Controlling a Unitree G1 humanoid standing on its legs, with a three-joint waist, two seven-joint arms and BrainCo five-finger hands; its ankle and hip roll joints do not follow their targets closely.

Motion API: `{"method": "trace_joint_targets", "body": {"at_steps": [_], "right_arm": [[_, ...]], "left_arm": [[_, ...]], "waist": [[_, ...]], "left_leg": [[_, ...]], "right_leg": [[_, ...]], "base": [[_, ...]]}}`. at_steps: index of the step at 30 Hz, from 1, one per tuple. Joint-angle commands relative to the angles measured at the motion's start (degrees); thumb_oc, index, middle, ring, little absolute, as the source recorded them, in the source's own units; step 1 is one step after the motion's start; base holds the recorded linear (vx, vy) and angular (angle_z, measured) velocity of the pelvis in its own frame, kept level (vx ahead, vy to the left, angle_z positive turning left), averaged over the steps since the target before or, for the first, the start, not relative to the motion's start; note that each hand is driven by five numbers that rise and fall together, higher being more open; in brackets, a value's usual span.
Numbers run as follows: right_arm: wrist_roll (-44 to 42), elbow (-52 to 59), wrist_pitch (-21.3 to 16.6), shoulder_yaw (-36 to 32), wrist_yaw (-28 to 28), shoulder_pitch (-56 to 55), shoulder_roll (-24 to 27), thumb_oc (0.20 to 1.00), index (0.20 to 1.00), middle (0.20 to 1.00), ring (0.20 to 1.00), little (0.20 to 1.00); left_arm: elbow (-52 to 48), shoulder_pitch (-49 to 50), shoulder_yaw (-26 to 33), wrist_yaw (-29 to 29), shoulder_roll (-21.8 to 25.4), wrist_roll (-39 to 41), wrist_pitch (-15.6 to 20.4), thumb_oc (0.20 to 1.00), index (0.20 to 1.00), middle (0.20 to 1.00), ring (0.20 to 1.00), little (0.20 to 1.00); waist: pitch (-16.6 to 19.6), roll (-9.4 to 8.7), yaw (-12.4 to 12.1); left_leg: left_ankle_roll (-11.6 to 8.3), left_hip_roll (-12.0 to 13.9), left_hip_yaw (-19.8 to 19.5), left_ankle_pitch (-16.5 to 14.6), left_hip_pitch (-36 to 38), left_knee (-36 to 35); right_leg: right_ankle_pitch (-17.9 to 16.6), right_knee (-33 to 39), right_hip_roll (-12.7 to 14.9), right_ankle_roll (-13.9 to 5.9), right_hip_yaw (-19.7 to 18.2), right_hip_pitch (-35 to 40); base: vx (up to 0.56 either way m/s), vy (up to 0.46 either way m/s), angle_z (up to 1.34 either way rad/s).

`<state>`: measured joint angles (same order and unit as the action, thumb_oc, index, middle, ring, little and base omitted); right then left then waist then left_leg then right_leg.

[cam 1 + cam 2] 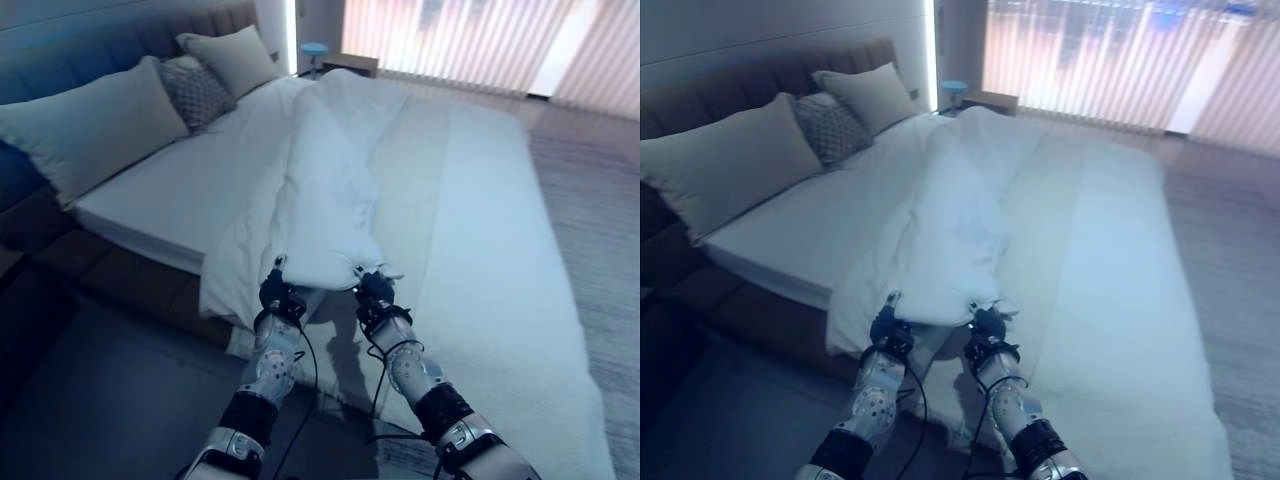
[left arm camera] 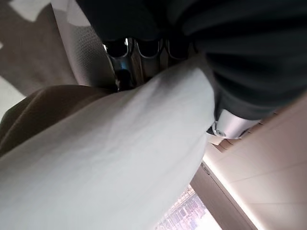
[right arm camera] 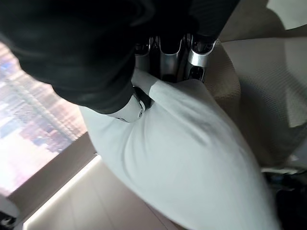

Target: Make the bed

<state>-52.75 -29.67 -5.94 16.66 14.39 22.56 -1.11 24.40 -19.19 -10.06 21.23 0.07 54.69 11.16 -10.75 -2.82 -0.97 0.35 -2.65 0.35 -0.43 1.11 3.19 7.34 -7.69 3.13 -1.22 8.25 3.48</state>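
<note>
Both hands are at the near edge of the wide bed [image 1: 500,300], side by side — the left hand [image 1: 277,295] and the right hand [image 1: 374,290] each clamped on the bottom hem of the bunched white duvet [image 1: 330,190]. In the left wrist view the silver fingers [image 2: 144,48] curl under the white fabric with the thumb pressed on top of it, a firm pinch; the right wrist view shows the same, fingers [image 3: 172,55] folded under the cloth and thumb tucked against it. The duvet itself lies heaped in a long ridge up the middle of the mattress, running from the hands towards the far end, with bare white sheet [image 1: 180,190] showing to its left. Along the dark padded headboard [image 1: 60,60] sit two large plain pale pillows [image 1: 90,125] with a small patterned grey cushion [image 1: 195,92] between them.
</note>
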Motion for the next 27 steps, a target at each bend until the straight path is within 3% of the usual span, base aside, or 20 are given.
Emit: {"method": "trace_joint_targets", "body": {"at_steps": [1,4,6,7,8,9,10,12,13,14,16,17,18,19,20,21,22,25,26,27], "right_arm": [[-0.2,1.6,-6.3,-7.8,3.3,-6.2,10.7,0.2,0.2,0.2,0.2,0.2],[-0.4,1.4,-6.1,-7.6,3.0,-6.2,10.5,0.2,0.2,0.2,0.2,0.2],[-0.8,0.7,-5.5,-7.0,2.9,-6.2,10.2,0.2,0.2,0.2,0.2,0.2],[-0.8,0.7,-5.5,-7.0,2.9,-6.1,10.2,0.2,0.2,0.2,0.2,0.2],[-1.6,0.9,-5.2,-7.0,2.8,-6.0,10.3,0.2,0.2,0.2,0.2,0.2],[-1.6,0.9,-5.2,-7.0,2.8,-6.0,10.3,0.2,0.2,0.2,0.2,0.2],[-2.5,1.5,-5.4,-7.0,2.9,-6.0,10.1,0.2,0.2,0.2,0.2,0.2],[-2.7,1.9,-5.3,-6.6,2.7,-5.8,9.6,0.2,0.2,0.2,0.2,0.2],[-2.6,2.4,-4.9,-6.3,2.1,-6.0,9.2,0.2,0.2,0.2,0.2,0.2],[-2.0,3.4,-4.1,-6.7,1.4,-7.5,8.7,0.2,0.2,0.2,0.2,0.2],[-1.4,3.0,-4.2,-6.2,1.5,-7.2,8.7,0.2,0.2,0.2,0.2,0.2],[-2.4,1.8,-4.9,-6.4,2.0,-6.3,7.2,0.2,0.2,0.2,0.2,0.2],[-2.6,1.2,-5.4,-5.8,1.8,-5.7,6.5,0.2,0.2,0.2,0.2,0.2],[-2.6,1.2,-5.4,-5.8,1.8,-5.6,6.5,0.2,0.2,0.2,0.2,0.2],[-3.0,0.6,-5.3,-5.3,0.9,-5.0,6.5,0.2,0.2,0.2,0.2,0.2],[-3.0,0.6,-5.3,-5.3,0.9,-5.0,6.5,0.2,0.2,0.2,0.2,0.2],[-3.4,0.5,-5.4,-4.1,0.1,-4.5,6.2,0.2,0.2,0.2,0.2,0.2],[-3.5,0.8,-5.8,-3.3,0.0,-4.3,6.0,0.2,0.2,0.2,0.2,0.2],[-3.9,0.7,-5.9,-3.0,-0.4,-4.6,5.9,0.2,0.2,0.2,0.2,0.2],[-4.0,0.7,-5.9,-3.0,-0.4,-4.6,5.9,0.2,0.2,0.2,0.2,0.2]], "left_arm": [[-6.3,-0.5,6.9,-1.2,7.8,-2.8,7.8,0.2,0.2,0.2,0.2,0.2],[-6.7,0.4,7.2,-0.9,8.9,-4.0,7.6,0.2,0.2,0.2,0.2,0.2],[-6.5,0.2,8.5,0.4,10.7,-4.9,8.3,0.2,0.2,0.2,0.2,0.2],[-6.5,0.1,8.6,0.4,10.7,-4.9,8.3,0.2,0.2,0.2,0.2,0.2],[-6.1,-0.3,9.2,0.9,11.9,-5.0,8.7,0.2,0.2,0.2,0.2,0.2],[-6.0,-0.4,9.3,0.8,11.9,-5.0,8.7,0.2,0.2,0.2,0.2,0.2],[-5.9,-1.4,9.3,1.3,13.3,-5.5,9.0,0.2,0.2,0.2,0.2,0.2],[-6.1,-1.8,9.6,1.6,13.7,-5.8,9.3,0.2,0.2,0.2,0.2,0.2],[-7.2,-1.7,9.9,1.3,13.9,-6.0,9.8,0.2,0.2,0.2,0.2,0.2],[-7.3,-1.8,9.1,0.3,13.9,-6.2,9.6,0.2,0.2,0.2,0.2,0.2],[-7.6,-1.6,8.3,0.6,14.6,-7.3,10.0,0.2,0.2,0.2,0.2,0.2],[-6.9,-2.4,8.0,1.7,15.4,-8.7,9.3,0.2,0.2,0.2,0.2,0.2],[-6.6,-2.1,8.2,1.7,15.5,-9.3,9.4,0.2,0.2,0.2,0.2,0.2],[-6.7,-2.1,8.3,1.7,15.5,-9.3,9.4,0.2,0.2,0.2,0.2,0.2],[-6.8,-2.0,8.6,0.9,15.3,-9.6,9.3,0.2,0.2,0.2,0.2,0.2],[-6.8,-2.1,8.6,0.9,15.3,-9.6,9.3,0.2,0.2,0.2,0.2,0.2],[-7.4,-1.9,8.9,1.0,15.4,-9.9,9.1,0.2,0.2,0.2,0.2,0.2],[-7.9,-1.5,9.8,1.7,15.3,-11.0,8.6,0.2,0.2,0.2,0.2,0.2],[-8.2,-0.8,10.2,1.7,14.6,-11.0,8.3,0.2,0.2,0.2,0.2,0.2],[-8.2,-0.8,10.2,1.7,14.6,-11.0,8.3,0.2,0.2,0.2,0.2,0.2]], "waist": [[3.1,-0.04,-0.5],[4.0,-0.29,-0.5],[4.6,-0.32,-0.8],[4.6,-0.32,-0.7],[5.2,0.42,-0.4],[5.0,0.44,-0.5],[5.2,1.1,-0.8],[5.1,1.06,-1.3],[5.3,0.88,-1.7],[5.3,-0.37,-1.3],[5.0,-0.68,-1.8],[4.3,0.52,-2.7],[4.4,1.05,-2.8],[4.5,0.97,-2.8],[4.4,1.55,-2.2],[4.4,1.54,-2.2],[4.2,1.63,-2.7],[3.8,1.1,-3.1],[3.9,0.52,-3.0],[4.0,0.52,-3.0]], "left_leg": [[-5.62,-0.9,3.1,0.7,-7.0,4.8],[-4.77,3.0,1.5,-0.6,-5.7,4.0],[-6.01,13.1,-2.4,3.2,-4.6,1.9],[-6.03,13.1,-2.4,3.5,-4.6,1.7],[-7.62,18.0,-3.1,6.7,-4.2,-0.9],[-7.73,18.1,-2.9,6.9,-3.7,-1.5],[-9.94,20.9,-4.6,8.7,-3.8,-1.9],[-10.61,20.1,-5.8,5.7,-3.3,0.0],[-10.69,17.9,-7.4,1.5,-2.8,1.5],[-9.71,13.9,-4.0,-3.8,-3.7,4.7],[-8.56,12.3,-2.5,-4.7,-4.3,5.8],[-7.78,12.0,0.6,-3.8,-3.9,3.9],[-7.3,11.3,1.5,-3.1,-3.3,2.1],[-7.27,11.2,1.4,-2.8,-3.3,1.9],[-6.33,8.9,2.3,-1.2,-1.6,-1.9],[-6.34,8.9,2.4,-1.0,-1.5,-2.1],[-5.66,6.5,3.6,-0.1,0.1,-4.4],[-5.22,4.0,4.3,0.9,1.1,-5.8],[-5.03,2.0,4.5,1.4,2.1,-7.0],[-5.01,2.0,4.5,1.6,2.0,-7.0]], "right_leg": [[-4.9,6.7,0.0,-3.23,1.1,0.7],[-5.3,7.5,2.1,-4.39,1.4,0.8],[-3.9,5.8,6.5,-6.26,0.4,0.7],[-4.0,5.8,6.4,-6.22,0.4,0.6],[-3.2,4.2,8.6,-7.63,-0.6,0.7],[-2.9,3.9,8.5,-7.58,-0.7,0.7],[-3.4,2.5,11.6,-9.52,-2.2,0.7],[-4.9,2.4,13.2,-10.23,-3.3,0.0],[-8.7,3.4,15.5,-11.29,-4.0,0.2],[-20.8,5.8,21.2,-11.92,-2.8,0.7],[-24.0,5.7,22.5,-10.83,-1.3,-1.8],[-21.8,4.3,21.3,-9.37,4.9,-3.6],[-19.7,3.0,19.8,-9.09,6.9,-4.0],[-19.8,3.0,19.9,-9.08,6.9,-4.1],[-13.2,0.2,13.0,-7.26,6.4,-5.1],[-13.2,0.1,13.0,-7.21,6.4,-5.2],[-8.8,-1.0,8.5,-6.33,8.9,-5.0],[-6.7,-1.5,4.1,-5.33,10.9,-5.3],[-4.9,-0.3,0.1,-4.51,9.5,-4.4],[-5.1,-0.2,0.1,-4.48,9.5,-4.5]], "base": [[-0.14,0.231,0.69],[0.02,0.328,0.28],[0.14,0.459,-0.09],[0.19,0.563,0.05],[0.11,0.374,0.01],[0.22,0.858,0.06],[0.14,0.702,0.06],[0.11,0.588,-0.29],[0.12,0.795,-0.57],[0.08,1.007,-0.44],[-0.05,0.714,-0.43],[-0.1,0.703,-0.33],[-0.1,0.699,-0.27],[-0.01,0.72,-0.31],[0.0,0.451,-0.34],[0.0,0.77,-0.41],[-0.03,0.471,-0.38],[-0.03,0.373,-0.12],[-0.01,0.192,-0.02],[0.01,0.354,-0.06]]}}
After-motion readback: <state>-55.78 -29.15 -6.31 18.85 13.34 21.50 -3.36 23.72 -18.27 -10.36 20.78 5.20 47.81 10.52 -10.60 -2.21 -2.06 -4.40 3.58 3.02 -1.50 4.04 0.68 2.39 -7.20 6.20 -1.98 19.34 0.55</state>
